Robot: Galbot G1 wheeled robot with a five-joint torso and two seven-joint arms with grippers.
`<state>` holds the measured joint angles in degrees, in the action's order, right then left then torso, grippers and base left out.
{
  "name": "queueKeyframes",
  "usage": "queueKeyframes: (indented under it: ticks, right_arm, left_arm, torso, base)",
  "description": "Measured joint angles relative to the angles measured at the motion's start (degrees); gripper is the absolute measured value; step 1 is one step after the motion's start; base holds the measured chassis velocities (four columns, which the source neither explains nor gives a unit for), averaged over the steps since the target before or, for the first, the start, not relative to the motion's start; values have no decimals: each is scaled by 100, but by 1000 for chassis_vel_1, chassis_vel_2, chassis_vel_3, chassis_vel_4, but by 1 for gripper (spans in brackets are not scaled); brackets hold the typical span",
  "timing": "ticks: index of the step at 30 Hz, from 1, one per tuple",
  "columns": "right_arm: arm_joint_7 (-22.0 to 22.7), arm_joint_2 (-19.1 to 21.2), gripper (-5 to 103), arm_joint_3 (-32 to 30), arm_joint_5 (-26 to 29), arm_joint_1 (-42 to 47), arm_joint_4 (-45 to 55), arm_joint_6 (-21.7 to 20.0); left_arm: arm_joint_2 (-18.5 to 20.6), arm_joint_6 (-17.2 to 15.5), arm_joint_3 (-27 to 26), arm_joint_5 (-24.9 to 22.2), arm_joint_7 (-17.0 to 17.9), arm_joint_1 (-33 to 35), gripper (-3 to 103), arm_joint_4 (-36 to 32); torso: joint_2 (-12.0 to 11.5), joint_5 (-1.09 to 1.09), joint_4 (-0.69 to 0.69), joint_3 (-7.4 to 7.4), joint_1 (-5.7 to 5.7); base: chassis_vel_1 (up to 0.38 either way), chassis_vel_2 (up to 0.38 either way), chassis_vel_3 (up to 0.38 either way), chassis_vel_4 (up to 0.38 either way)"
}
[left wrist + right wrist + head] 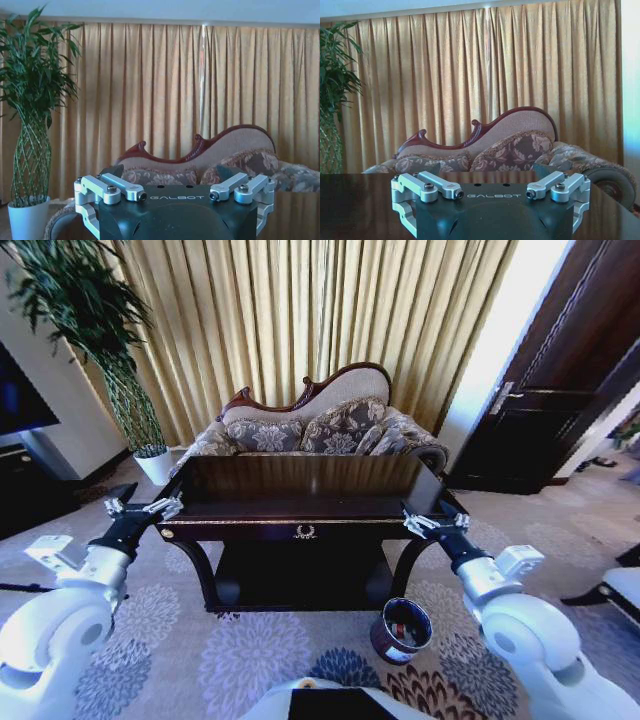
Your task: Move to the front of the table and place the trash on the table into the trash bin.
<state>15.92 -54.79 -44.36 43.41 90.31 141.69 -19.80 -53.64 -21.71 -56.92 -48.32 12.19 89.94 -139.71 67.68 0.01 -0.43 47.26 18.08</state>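
The dark glossy table (300, 485) with its gold emblem stands straight ahead, and I see no trash on its top. The trash bin (384, 636) sits on the carpet by the table's right front leg. Something red and white lies inside it, which looks like trash (405, 631). My left gripper (143, 506) hovers open at the table's left front corner with nothing between its fingers. My right gripper (437, 522) is open at the right front corner, also holding nothing. The wrist views show the left gripper (177, 196) and the right gripper (495, 194) with fingers spread, pointing over the table top (360, 200).
A patterned sofa (320, 425) stands right behind the table before gold curtains. A potted plant (150, 455) is at the back left, a dark cabinet (20, 480) on the left and a dark door (560, 410) at the right. Floral carpet lies in front of the table.
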Motion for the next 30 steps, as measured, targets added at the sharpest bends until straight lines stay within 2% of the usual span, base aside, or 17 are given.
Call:
queueKeyframes:
  ticks: [3, 12, 30]
  right_arm:
    - [3, 1, 100, 6, -112, 33, 14, -26]
    - [4, -52, 100, 4, -211, 96, 23, -31]
    - [-14, -113, 100, -3, -286, 187, 77, -12]
  left_arm:
    - [-75, -157, -15, 0, 63, 120, 100, -171]
    - [-157, -357, -9, 0, 282, 210, 100, -355]
    - [-141, -374, -20, 9, 343, 282, 100, -361]
  torso:
    - [0, 1, 0, 0, 0]
    - [0, 0, 0, 0, 1]
    - [0, -1, 1, 0, -1]
  base:
    - [0, 0, 0, 0]
    - [0, 0, 0, 0]
    - [99, -103, -99, 103]
